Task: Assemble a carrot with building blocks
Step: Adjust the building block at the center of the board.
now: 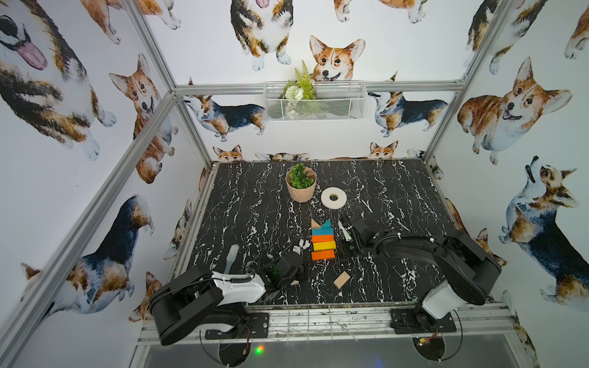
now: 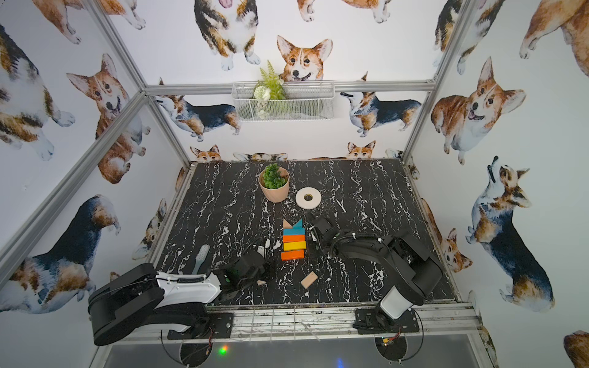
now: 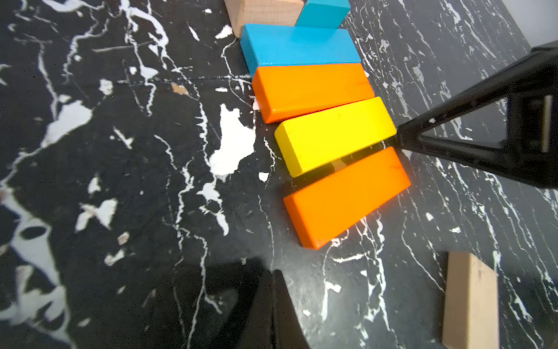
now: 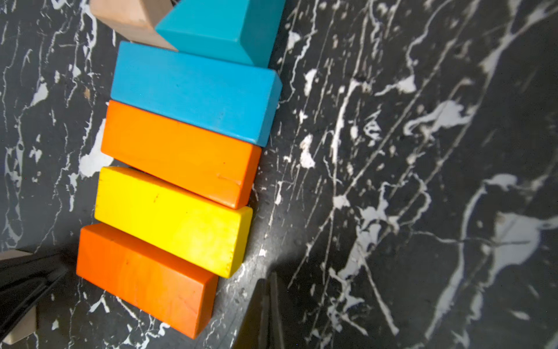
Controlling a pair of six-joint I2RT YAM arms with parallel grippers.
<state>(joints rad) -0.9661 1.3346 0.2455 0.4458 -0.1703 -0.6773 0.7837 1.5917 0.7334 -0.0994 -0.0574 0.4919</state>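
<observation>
The carrot [image 1: 322, 239] lies flat mid-table: wood triangle [image 1: 315, 224] and blue triangle [image 1: 327, 223], then blue [image 3: 299, 45], orange [image 3: 311, 90], yellow [image 3: 333, 136] and orange [image 3: 347, 196] bars, slightly fanned with a gap before the last. My left gripper [image 3: 273, 272] is shut and empty, low beside the near orange bar's left end [image 1: 304, 253]. My right gripper [image 4: 270, 276] is also shut and empty, its tip at the yellow bar's right end [image 1: 339, 247]. One plain-wood block [image 1: 342, 280] lies loose nearer the front. Another wood piece [image 1: 294, 282] sits partly hidden under the left gripper.
A potted green plant [image 1: 301, 184] and a white tape roll [image 1: 333, 198] stand behind the column. A grey brush [image 1: 232, 258] lies near the table's left edge. A wire basket [image 1: 314, 100] hangs on the back wall.
</observation>
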